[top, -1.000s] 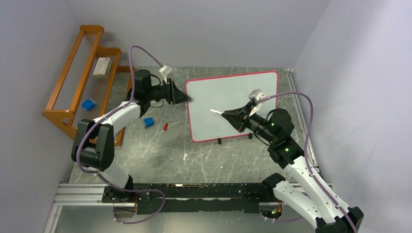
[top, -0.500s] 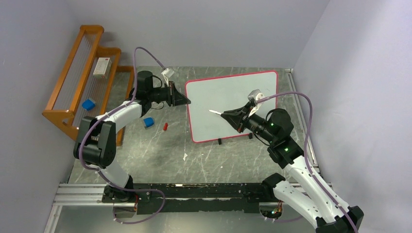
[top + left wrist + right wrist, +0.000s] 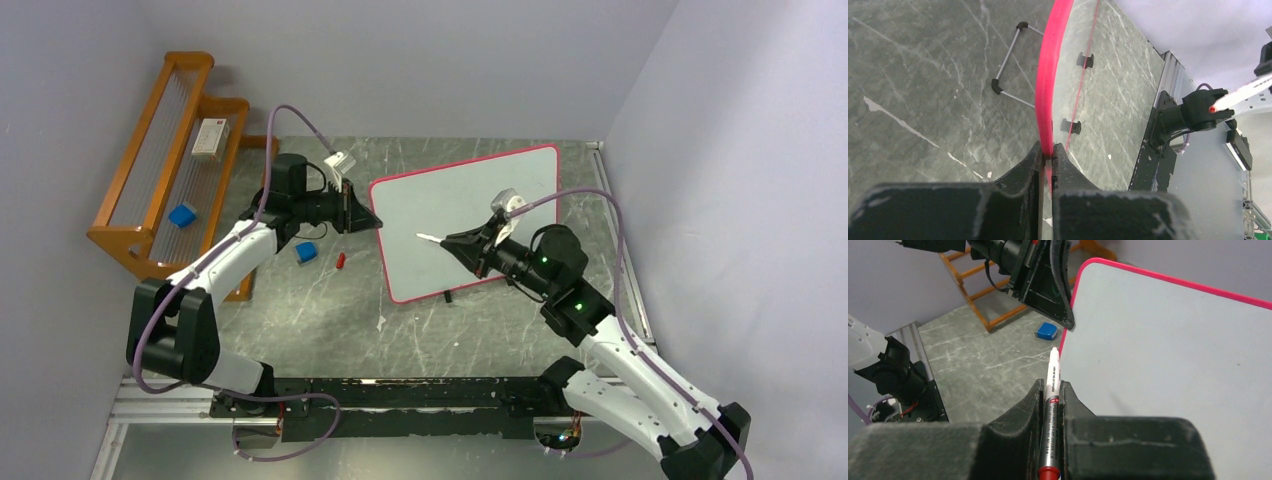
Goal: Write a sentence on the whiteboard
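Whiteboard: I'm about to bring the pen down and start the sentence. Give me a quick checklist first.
1. Left gripper clamped on the red left edge of the whiteboard: ok.
2. Right gripper shut on the marker: ok.
3. Marker tip over the board face, near its left side in the top view: ok.
4. Tip in contact with the board: not yet.
5. Writing face free of marks: ok, none visible.
6. Marker cap off: ok.
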Robot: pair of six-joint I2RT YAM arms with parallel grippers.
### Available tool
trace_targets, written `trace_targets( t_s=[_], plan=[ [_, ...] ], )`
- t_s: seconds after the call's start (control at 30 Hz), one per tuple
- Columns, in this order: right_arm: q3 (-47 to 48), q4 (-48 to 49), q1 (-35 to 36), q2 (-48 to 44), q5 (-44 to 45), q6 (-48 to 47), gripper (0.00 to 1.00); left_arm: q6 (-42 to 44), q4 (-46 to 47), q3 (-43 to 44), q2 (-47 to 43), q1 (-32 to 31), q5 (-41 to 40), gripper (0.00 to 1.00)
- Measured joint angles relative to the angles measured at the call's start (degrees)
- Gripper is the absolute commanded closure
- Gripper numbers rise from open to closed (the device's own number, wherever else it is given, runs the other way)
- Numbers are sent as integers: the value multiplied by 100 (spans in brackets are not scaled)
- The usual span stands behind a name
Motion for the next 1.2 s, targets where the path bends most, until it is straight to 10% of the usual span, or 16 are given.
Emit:
trace_targets(
  t_s=[0.67, 1.2],
  plan=[
    [739, 199, 2855, 1381, 3895, -1484, 100, -133, -151, -297, -361, 13, -514, 95],
    [1239, 367, 3108, 2227, 5283, -1808, 100, -264, -151, -297, -313, 52, -533, 95]
  ],
)
